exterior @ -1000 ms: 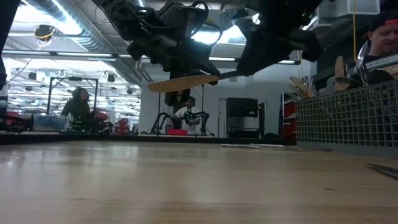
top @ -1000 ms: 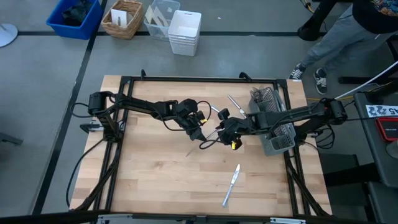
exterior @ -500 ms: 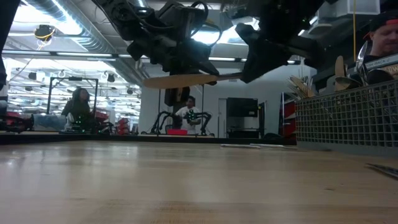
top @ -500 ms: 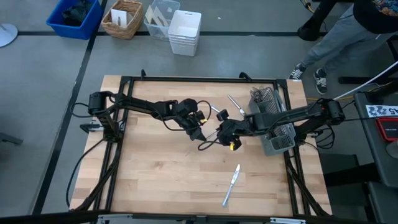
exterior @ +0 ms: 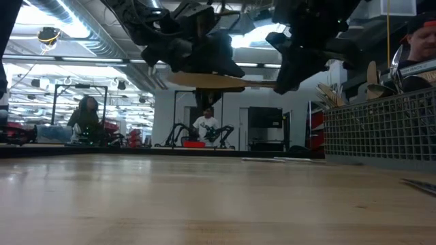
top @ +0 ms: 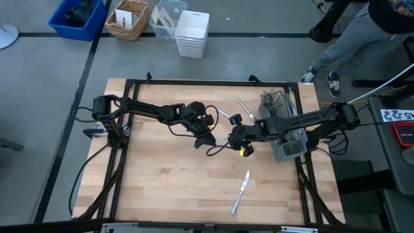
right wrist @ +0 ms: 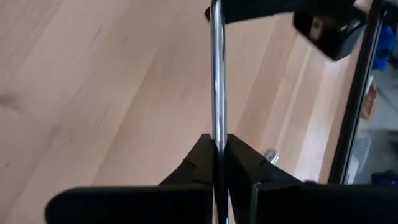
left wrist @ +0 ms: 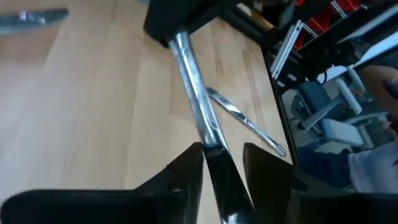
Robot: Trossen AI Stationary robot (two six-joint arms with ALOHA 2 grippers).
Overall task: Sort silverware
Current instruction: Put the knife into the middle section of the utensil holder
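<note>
From up top I've got the left gripper (top: pixel 206 138) and right gripper (top: pixel 231 138) nearly meeting mid-table, a knife (top: pixel 240 192) lying near the front edge, and the mesh caddy (top: pixel 284 133) over on the right.

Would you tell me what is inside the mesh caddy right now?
Handles of silverware stick up from the caddy; the right arm crosses over it, hiding much of its compartments.

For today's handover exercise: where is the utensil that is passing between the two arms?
In the high view, the utensil hangs above the table's middle, between the left gripper and the right gripper, which is clamped on it, left of the caddy.
</note>
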